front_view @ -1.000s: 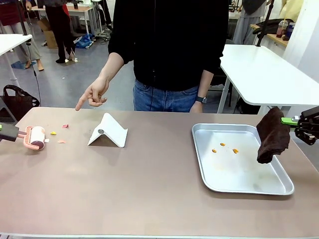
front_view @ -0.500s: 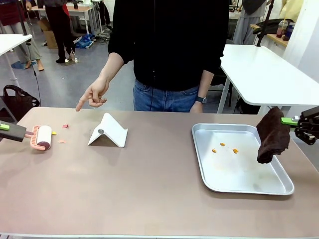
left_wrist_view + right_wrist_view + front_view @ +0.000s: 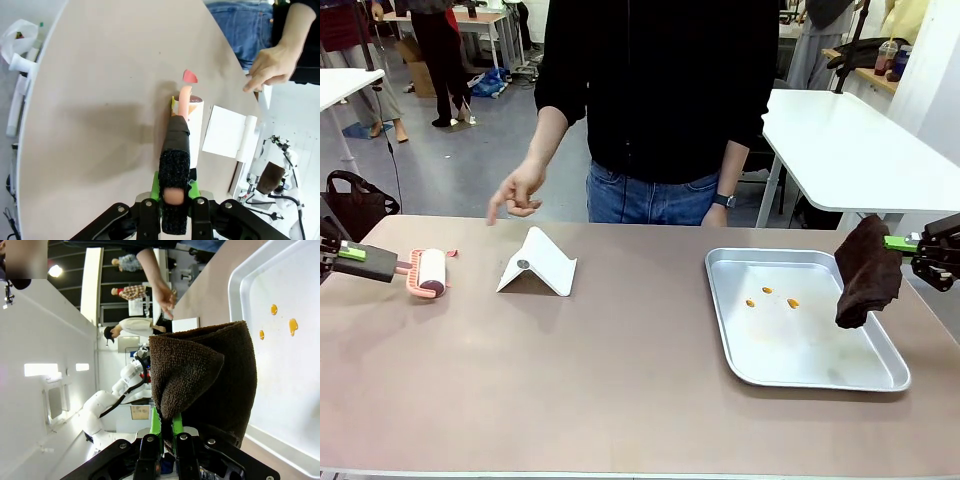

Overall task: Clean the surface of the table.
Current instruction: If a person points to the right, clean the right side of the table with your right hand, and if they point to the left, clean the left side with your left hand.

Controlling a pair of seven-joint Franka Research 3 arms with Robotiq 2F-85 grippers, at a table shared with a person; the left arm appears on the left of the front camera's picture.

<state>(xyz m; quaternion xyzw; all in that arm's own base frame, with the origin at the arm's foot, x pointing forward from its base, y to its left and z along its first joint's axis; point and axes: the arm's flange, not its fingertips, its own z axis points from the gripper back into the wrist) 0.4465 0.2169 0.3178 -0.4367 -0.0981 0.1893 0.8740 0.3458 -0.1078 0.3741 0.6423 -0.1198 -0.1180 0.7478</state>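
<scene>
Clamping the dark handle of the lint roller (image 3: 428,272) in the left gripper (image 3: 175,197) at nine o'clock, resting its drum on the table (image 3: 620,370) (taupe top spanning the near view, pink scrap (image 3: 451,253) just beyond). Pinching the brown cloth (image 3: 867,272) tight in the right gripper (image 3: 905,243) at three o'clock, dangling it above the steel tray (image 3: 800,340), right side.

taupe-brown table (image 3: 620,390); pink roller (image 3: 428,272) with white drum at 9 o'clock; dark brown cloth (image 3: 865,272) at 3 o'clock; silver tray (image 3: 800,345) (orange specks (image 3: 767,291) inside); white stand (image 3: 545,262).
</scene>
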